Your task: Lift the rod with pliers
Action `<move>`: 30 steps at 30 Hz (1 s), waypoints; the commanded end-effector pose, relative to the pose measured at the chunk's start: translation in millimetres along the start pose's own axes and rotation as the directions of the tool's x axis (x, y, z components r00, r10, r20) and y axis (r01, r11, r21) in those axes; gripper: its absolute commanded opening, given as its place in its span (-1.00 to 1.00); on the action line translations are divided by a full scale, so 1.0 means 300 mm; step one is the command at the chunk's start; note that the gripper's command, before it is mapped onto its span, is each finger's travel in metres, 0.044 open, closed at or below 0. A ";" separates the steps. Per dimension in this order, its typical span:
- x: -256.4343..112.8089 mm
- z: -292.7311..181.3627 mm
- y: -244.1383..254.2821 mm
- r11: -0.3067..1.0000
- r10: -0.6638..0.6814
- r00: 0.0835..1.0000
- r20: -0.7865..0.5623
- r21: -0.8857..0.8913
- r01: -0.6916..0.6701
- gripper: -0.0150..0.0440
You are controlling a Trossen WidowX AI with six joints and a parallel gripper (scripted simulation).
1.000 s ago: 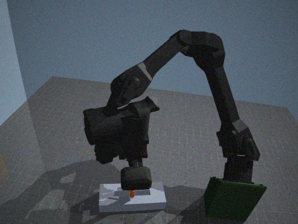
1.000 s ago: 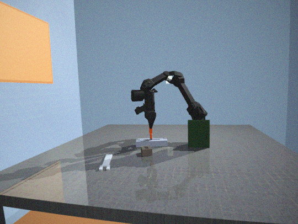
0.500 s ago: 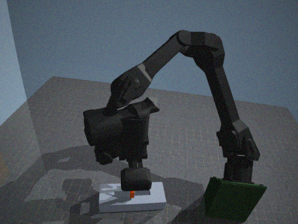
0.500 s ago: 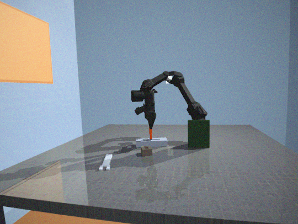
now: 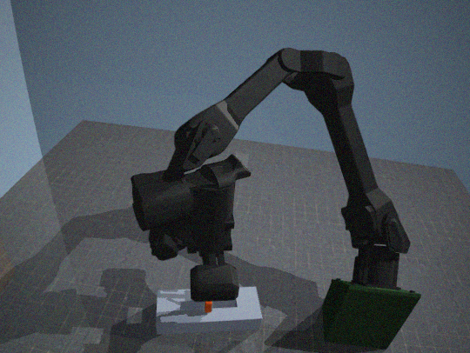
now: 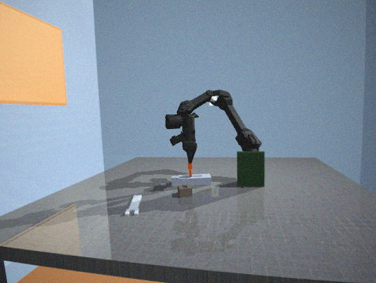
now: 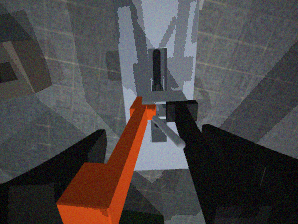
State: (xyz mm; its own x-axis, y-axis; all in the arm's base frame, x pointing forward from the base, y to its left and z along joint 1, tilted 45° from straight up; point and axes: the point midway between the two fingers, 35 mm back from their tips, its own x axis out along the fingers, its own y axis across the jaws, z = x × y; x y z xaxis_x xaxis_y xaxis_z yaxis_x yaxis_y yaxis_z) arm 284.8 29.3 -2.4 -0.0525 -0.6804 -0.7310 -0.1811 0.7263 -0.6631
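One rod, apparently the dark bar, in the channel block; wrist view: axis 12-to-6 o'clock, visible length toward 12 from the jaws. Fingers: fairly wide, gripping the pliers.

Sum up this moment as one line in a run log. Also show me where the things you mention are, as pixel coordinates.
pliers [image 6: 190, 166] [image 7: 127, 155]: held upright by pincer [image 6: 190, 162] | tip: at white block's [image 5: 209, 327] [image 6: 191, 181] [image 7: 154, 161] slot | lock: cannot tell
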 end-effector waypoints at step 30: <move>-0.002 0.002 -0.013 1.000 -0.002 1.000 0.004 -0.004 0.002 0.38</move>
State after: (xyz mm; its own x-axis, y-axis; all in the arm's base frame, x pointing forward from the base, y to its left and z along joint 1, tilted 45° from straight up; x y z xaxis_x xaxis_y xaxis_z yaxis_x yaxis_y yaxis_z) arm 285.4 27.6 -0.8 -0.0529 -0.6784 -0.7328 -0.1811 0.7282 -0.6611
